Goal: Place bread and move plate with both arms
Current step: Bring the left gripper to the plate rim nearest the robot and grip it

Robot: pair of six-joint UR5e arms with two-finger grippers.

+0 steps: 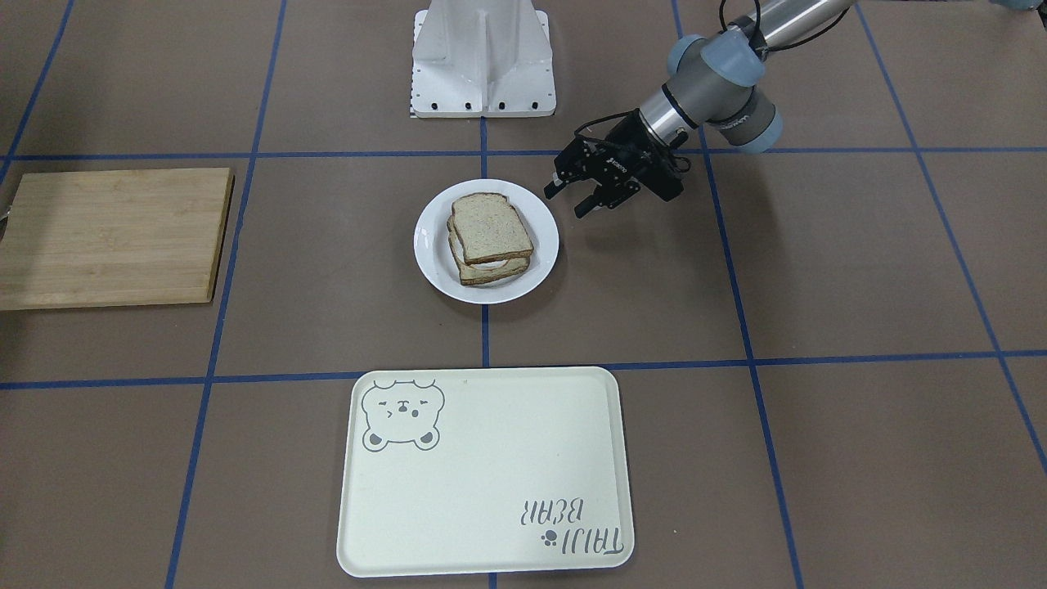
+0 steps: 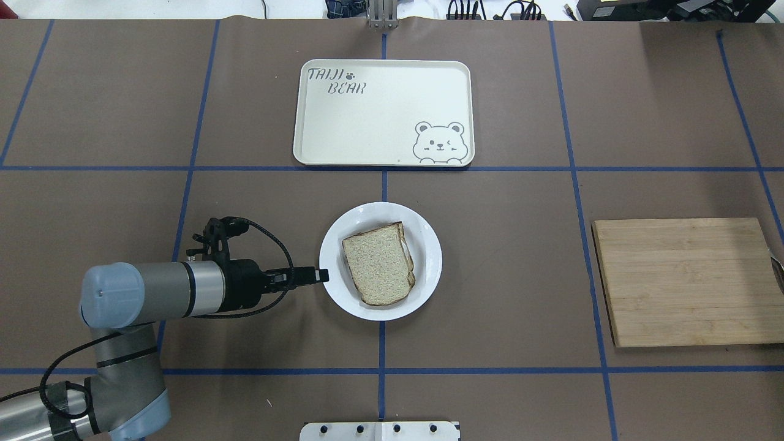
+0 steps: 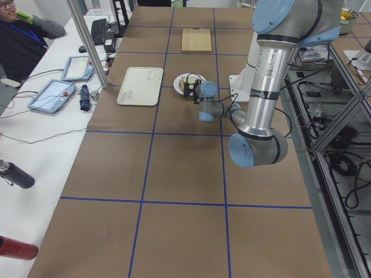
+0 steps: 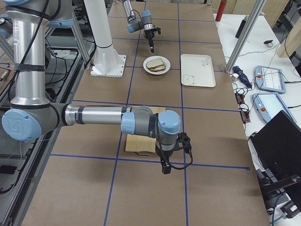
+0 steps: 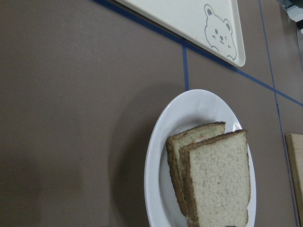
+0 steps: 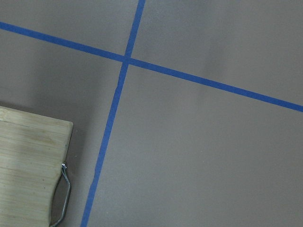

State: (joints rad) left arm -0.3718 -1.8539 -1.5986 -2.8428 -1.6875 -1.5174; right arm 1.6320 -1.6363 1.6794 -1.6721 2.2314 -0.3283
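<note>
White metal, the fixed stand (image 1: pixel 483 57) sits well back from the plate (image 1: pixel 429 245), on the robot's side of it. Closer in, the left gripper (image 1: pixel 570 200) hangs just beside the plate's rim, on the robot's left of it. Its fingers are spread apart and hold nothing. No fingertip touches the rim.

On the plate lies the bread (image 1: pixel 491 227), flat and slightly askew on top of a second slice (image 1: pixel 483 274), with a sliver of white showing between the two. So the placing part looks done.

Off to the robot's right of the plate is a wooden cutting board (image 1: pixel 110 237). The right gripper (image 4: pixel 165 167) hangs past the board's far end, well apart from the plate. It shows only in the side view, and it is wide open.

Beyond the plate, on the far side from the robot, lies the cream tray (image 1: pixel 491 491) with its bear drawing. The plate is not on it. Moving the plate looks to be what is left, and neither gripper has hold of it yet.
</note>
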